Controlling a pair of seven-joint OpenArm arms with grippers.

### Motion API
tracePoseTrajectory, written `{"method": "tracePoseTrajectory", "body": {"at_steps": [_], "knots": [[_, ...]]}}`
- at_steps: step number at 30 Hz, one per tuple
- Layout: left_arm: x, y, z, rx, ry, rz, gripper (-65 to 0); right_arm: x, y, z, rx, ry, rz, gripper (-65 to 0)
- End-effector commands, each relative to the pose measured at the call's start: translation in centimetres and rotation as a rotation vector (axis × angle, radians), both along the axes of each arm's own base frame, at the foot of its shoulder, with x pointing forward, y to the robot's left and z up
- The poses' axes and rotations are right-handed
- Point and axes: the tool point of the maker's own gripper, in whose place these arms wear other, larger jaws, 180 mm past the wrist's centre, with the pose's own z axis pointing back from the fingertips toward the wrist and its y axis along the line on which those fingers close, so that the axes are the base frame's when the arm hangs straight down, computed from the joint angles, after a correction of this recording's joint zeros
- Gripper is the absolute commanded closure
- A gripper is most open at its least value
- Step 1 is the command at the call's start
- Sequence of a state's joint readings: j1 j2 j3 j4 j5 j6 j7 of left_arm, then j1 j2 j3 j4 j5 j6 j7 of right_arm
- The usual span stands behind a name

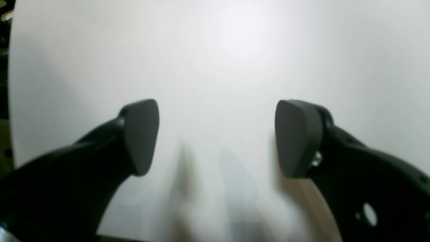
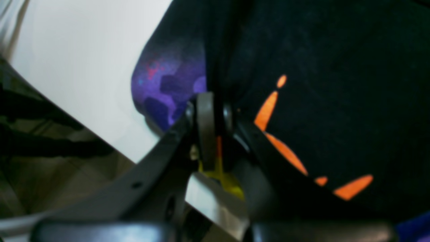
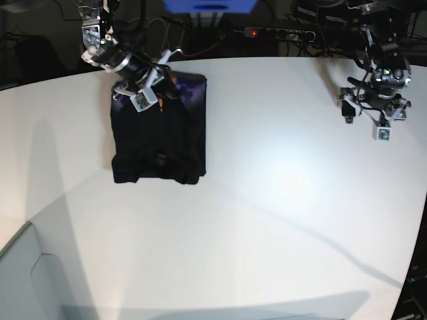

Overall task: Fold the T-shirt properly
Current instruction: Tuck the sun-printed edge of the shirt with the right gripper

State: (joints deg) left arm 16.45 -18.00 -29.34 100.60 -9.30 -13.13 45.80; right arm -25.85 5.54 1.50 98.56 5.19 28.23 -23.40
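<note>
The black T-shirt (image 3: 160, 140) lies folded into a rough rectangle at the back left of the white table (image 3: 287, 200). My right gripper (image 3: 162, 89) sits at the shirt's far edge. In the right wrist view the right gripper (image 2: 215, 101) is shut on a fold of the T-shirt (image 2: 336, 67), with orange and purple print showing around it. My left gripper (image 3: 370, 115) hovers at the far right of the table, well away from the shirt. In the left wrist view the left gripper (image 1: 216, 137) is open and empty over bare table.
A power strip (image 3: 280, 32) with a red light and cables lie behind the table's back edge. A blue object (image 3: 210, 5) stands at the back centre. The table's front left corner drops off near a grey surface (image 3: 27, 280).
</note>
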Motion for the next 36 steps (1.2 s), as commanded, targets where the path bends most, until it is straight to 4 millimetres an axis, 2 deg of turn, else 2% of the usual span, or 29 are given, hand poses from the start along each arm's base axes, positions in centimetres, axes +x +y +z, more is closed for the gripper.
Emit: {"method": "tracePoseTrajectory", "body": {"at_steps": [1,4,7,11,14,19,22,24,28,30,32,34,36], "knots": [[0.7,0.4,1.2,0.022,-0.037,-0.008,-51.6,-0.3,-0.1,0.5,-0.002,-0.014,0.012,-0.1],[0.5,0.4,1.1,0.022,-0.031,-0.008,-51.6,0.3,0.2,2.8,-0.001,-0.081,0.023,-0.1],[0.4,0.4,1.0,0.022,-0.028,-0.007,-51.6,1.6,0.6,6.4,0.001,-0.186,0.034,-0.1],[0.3,0.4,0.9,0.022,-0.024,-0.007,-51.6,3.0,1.8,8.4,0.024,-0.257,0.055,-0.1],[-0.3,0.4,0.6,0.022,-0.007,-0.007,-51.5,3.5,3.0,7.4,0.042,-0.237,0.085,-0.1],[-0.6,0.4,0.4,0.022,0.002,-0.007,-51.5,2.4,5.2,3.5,0.075,-0.125,0.138,-0.1],[-0.6,0.4,0.3,0.022,0.004,-0.007,-51.5,1.9,5.7,1.5,0.077,-0.066,0.153,-0.1],[-0.7,0.4,0.3,0.022,0.006,-0.007,-51.5,1.8,5.6,1.0,0.083,-0.055,0.148,-0.1],[-1.1,0.4,0.1,0.019,0.016,-0.007,-51.5,1.4,5.6,1.3,0.097,-0.068,0.142,-0.1],[-1.1,0.4,0.1,0.019,0.016,-0.007,-51.5,1.3,5.7,2.6,0.103,-0.098,0.144,-0.1],[-1.2,0.3,-0.1,0.015,0.017,-0.005,-48.5,1.0,5.8,5.0,0.112,-0.157,0.144,-0.1],[-1.5,0.3,-0.2,0.008,0.018,0.011,-40.6,0.7,5.1,7.5,0.103,-0.216,0.137,-0.1],[-2.4,1.4,0.0,0.018,0.021,0.048,-30.6,0.4,4.4,8.9,0.092,-0.248,0.122,-0.1]]}}
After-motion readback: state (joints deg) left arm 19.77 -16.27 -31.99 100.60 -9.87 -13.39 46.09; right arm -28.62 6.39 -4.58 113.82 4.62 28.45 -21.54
